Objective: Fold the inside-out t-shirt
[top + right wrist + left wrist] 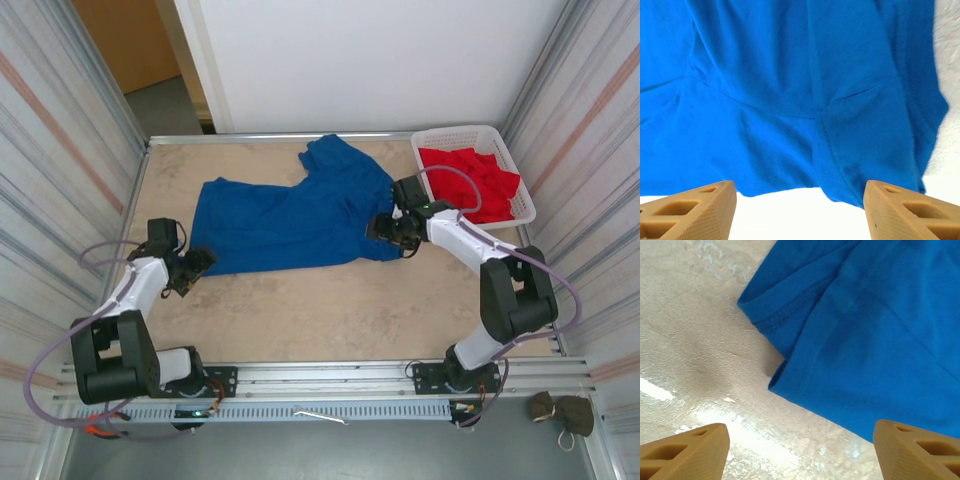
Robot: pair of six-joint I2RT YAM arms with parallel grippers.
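Right hand (385, 230) covers t-shirt (280, 220) edge (jaws apart).

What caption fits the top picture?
Left gripper and right gripper, both open, flank the blue t-shirt; red garment lies in a white basket.

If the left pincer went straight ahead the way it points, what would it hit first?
Probably the edge of the blue t-shirt, lying just ahead of the open left pincer; if it points downward, it might touch the table first.
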